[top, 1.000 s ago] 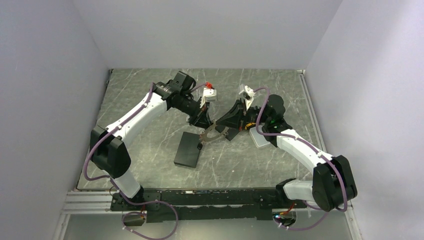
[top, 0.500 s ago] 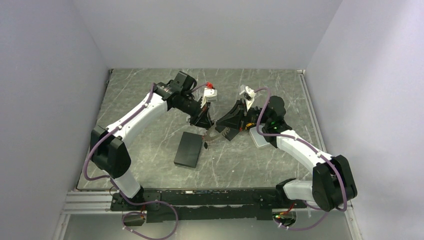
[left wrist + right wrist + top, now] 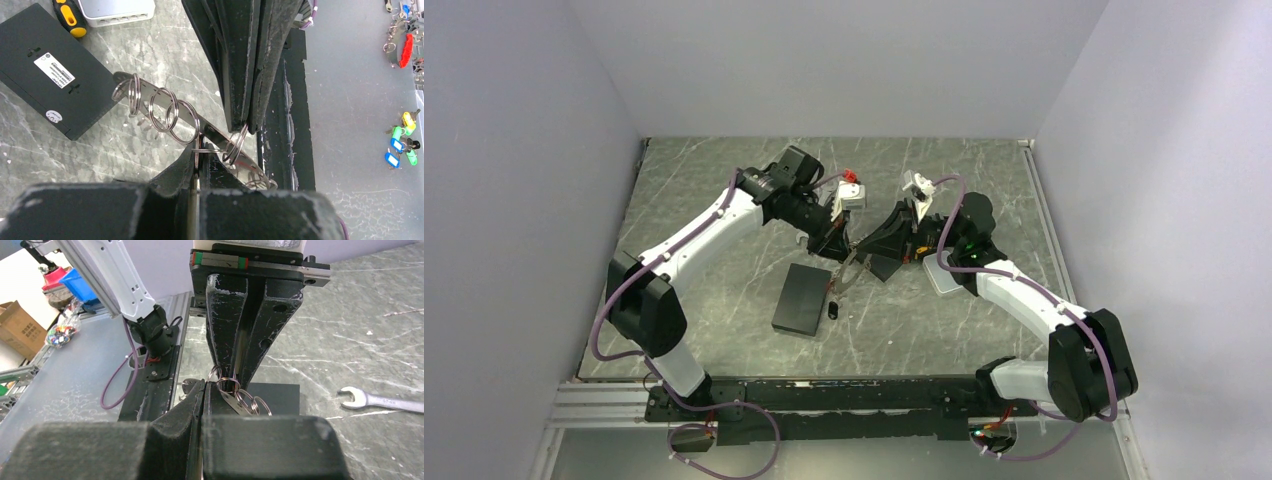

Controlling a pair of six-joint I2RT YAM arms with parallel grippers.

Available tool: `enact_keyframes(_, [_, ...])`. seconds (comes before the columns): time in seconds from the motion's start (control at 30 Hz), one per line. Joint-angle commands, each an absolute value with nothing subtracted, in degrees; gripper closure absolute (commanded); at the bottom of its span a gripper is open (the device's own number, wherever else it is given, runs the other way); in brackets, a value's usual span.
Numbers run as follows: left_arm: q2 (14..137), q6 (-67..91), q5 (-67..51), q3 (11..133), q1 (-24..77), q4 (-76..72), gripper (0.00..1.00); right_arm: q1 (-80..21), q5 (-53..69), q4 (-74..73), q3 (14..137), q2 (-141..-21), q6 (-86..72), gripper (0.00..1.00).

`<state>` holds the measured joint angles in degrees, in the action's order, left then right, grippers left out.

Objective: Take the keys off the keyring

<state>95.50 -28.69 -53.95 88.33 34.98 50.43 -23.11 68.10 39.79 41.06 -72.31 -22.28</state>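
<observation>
The keyring [image 3: 850,270] hangs tilted between my two grippers above the table. In the left wrist view it is a curved flat metal band [image 3: 150,102] strung with several small split rings. My left gripper [image 3: 842,248] is shut on one small ring [image 3: 197,150] at the band. My right gripper [image 3: 871,258] comes from the other side, and its fingers [image 3: 240,65] are shut on another ring [image 3: 236,144]. In the right wrist view the rings [image 3: 240,394] sit just past my shut right gripper [image 3: 202,387]. A small black-headed key [image 3: 832,312] lies on the table. Other keys with coloured tags show at the right edge of the left wrist view.
A flat black box [image 3: 802,298] lies left of the dropped key. A white box [image 3: 944,272] sits under the right arm, with a yellow-handled tool [image 3: 70,15] beside it. A silver wrench [image 3: 385,401] lies on the table. A red piece [image 3: 849,176] sits on the left wrist.
The keyring has swung to hang more steeply between the grippers. The left gripper shifted slightly right. The black key came down from the ring onto the table beside the box.
</observation>
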Motion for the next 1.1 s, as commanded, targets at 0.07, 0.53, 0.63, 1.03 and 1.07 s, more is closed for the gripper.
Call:
enact_keyframes(0.07, [96.1,-28.5,-53.9,89.9,35.1,49.8,1.0,-23.3,69.4,45.4,41.0,-72.1,-23.3,1.0])
enact_keyframes(0.53, [93.4,-26.7,-55.6,90.4,30.3,48.6,1.0,-23.4,69.8,41.5,41.2,-72.4,-19.8,1.0])
enact_keyframes(0.63, [93.3,-26.4,-56.7,90.6,30.3,48.7,1.0,-23.5,69.7,39.7,41.5,-72.4,-18.5,1.0])
enact_keyframes(1.03, [92.7,-27.0,-58.0,92.2,30.3,50.1,1.0,-23.9,69.3,35.1,42.1,-73.1,-15.1,1.0])
enact_keyframes(1.07, [92.7,-26.9,-58.3,92.3,30.4,50.1,1.0,-24.0,69.2,34.5,42.2,-73.1,-14.7,1.0])
